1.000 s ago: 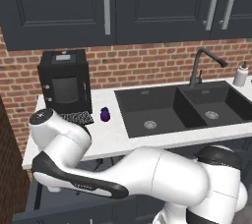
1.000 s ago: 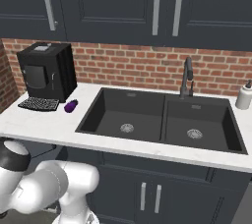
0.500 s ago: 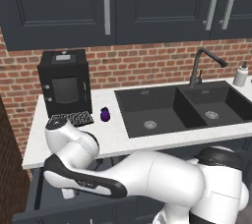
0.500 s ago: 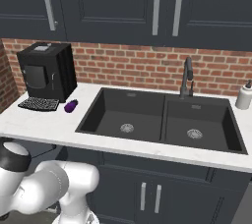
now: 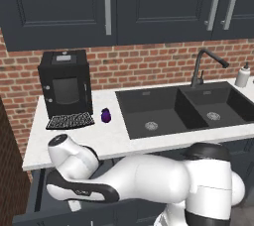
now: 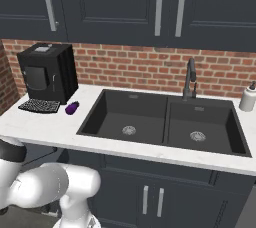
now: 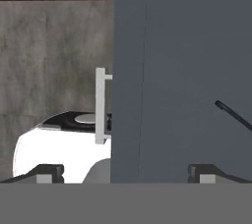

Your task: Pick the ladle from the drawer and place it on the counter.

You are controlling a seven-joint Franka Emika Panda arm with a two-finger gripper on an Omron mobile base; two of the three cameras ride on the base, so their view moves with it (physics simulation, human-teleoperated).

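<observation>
The ladle (image 7: 234,115) shows in my hand view as a thin dark handle slanting across the flat blue-grey floor of the drawer (image 7: 187,95), off to the right side — its bowl end runs out past the picture's edge, so I can't see it. My pincer (image 7: 125,171) is spread wide: the two dark fingertips (image 7: 48,172) sit far apart at the bottom of that view, nothing between them, and the ladle lies apart from both. Along the drawer's left runs its front panel with a pale bar handle (image 7: 100,105), and beyond that, grey floor and a strip of brick. From the left base view my arm is bent low under the edge of the counter (image 5: 114,143), reaching down to the left where the drawer stands pulled out. Up top, the counter carries a black coffee machine (image 5: 65,84) against the brick wall, a small purple object (image 5: 105,115) just beside it, then the black double sink (image 6: 162,124) with its faucet (image 6: 189,78) — and a soap dispenser (image 6: 247,97) at the far right.
</observation>
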